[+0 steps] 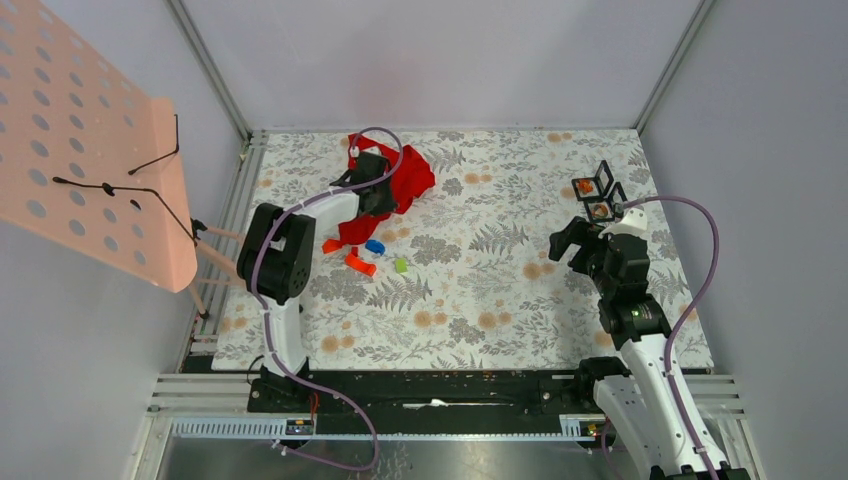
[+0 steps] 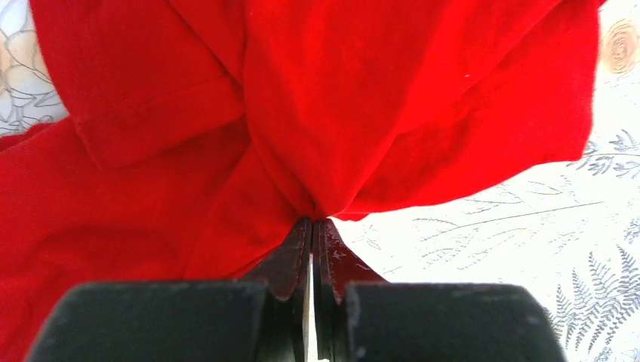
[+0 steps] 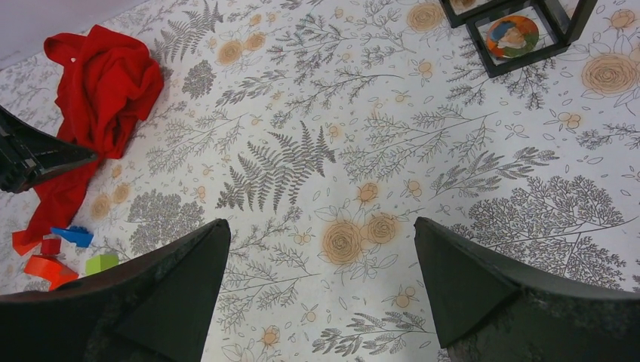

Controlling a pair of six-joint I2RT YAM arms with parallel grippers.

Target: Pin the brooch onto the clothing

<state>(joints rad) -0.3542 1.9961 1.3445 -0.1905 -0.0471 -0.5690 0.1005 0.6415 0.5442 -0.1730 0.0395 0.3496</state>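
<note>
The clothing point(image 1: 410, 178), a bright red shirt, lies crumpled at the far left of the table, and also shows in the right wrist view point(image 3: 106, 83). My left gripper point(image 1: 376, 188) rests on it. Its jaws are pressed together, pinching a bunched fold of the red clothing point(image 2: 340, 113) at the left gripper's tips point(image 2: 312, 221). The brooch point(image 3: 513, 36), a round multicoloured disc, sits inside a black open frame point(image 1: 598, 209) at the far right. My right gripper point(image 1: 572, 246) hovers just in front of that frame. The right gripper point(image 3: 321, 234) is open over bare patterned cloth, with nothing between its fingers.
Small toy blocks lie just in front of the shirt: red point(image 1: 332, 245), blue point(image 1: 375, 245), orange point(image 1: 360, 264) and green point(image 1: 401, 265). A second black frame point(image 1: 583, 186) stands behind the first. A pink pegboard point(image 1: 90, 150) with a black wire hanger overhangs the left side.
</note>
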